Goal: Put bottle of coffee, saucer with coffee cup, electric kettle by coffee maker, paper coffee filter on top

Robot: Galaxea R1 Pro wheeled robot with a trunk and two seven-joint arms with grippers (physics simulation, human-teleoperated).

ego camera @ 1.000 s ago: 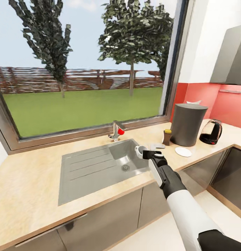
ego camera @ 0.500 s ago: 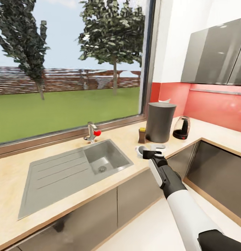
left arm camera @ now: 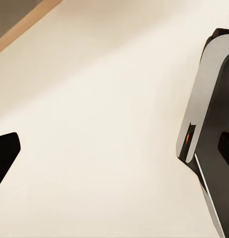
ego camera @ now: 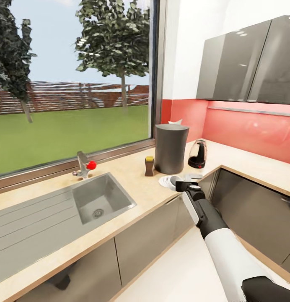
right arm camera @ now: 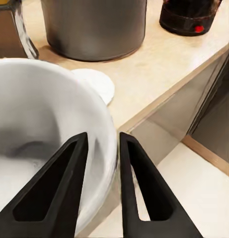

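Observation:
My right gripper (ego camera: pixel 183 181) is shut on the rim of the white coffee cup (ego camera: pixel 174 181), one finger inside and one outside (right arm camera: pixel 139 188). The cup (right arm camera: pixel 39 144) hangs at the counter's front edge, just in front of the white saucer (right arm camera: pixel 97 83). Behind the saucer (ego camera: pixel 163 181) stands the grey coffee maker (ego camera: pixel 171 149) with a paper filter (ego camera: pixel 175 122) on top. The brown coffee bottle (ego camera: pixel 149 166) is on its left and the dark electric kettle (ego camera: pixel 197 154) on its right. My left gripper (left arm camera: pixel 114 153) hangs open over pale floor.
A steel sink (ego camera: pixel 99 201) with a red-knobbed tap (ego camera: pixel 84 167) lies left along the beige counter (ego camera: pixel 132 188). The counter turns a corner at the right, under grey wall cabinets (ego camera: pixel 245 63). Grey base cabinets (ego camera: pixel 145 239) line the floor below my right arm.
The camera has swung right, so the scene slides left. My right gripper carried the cup from the sink's right edge along the counter to the saucer.

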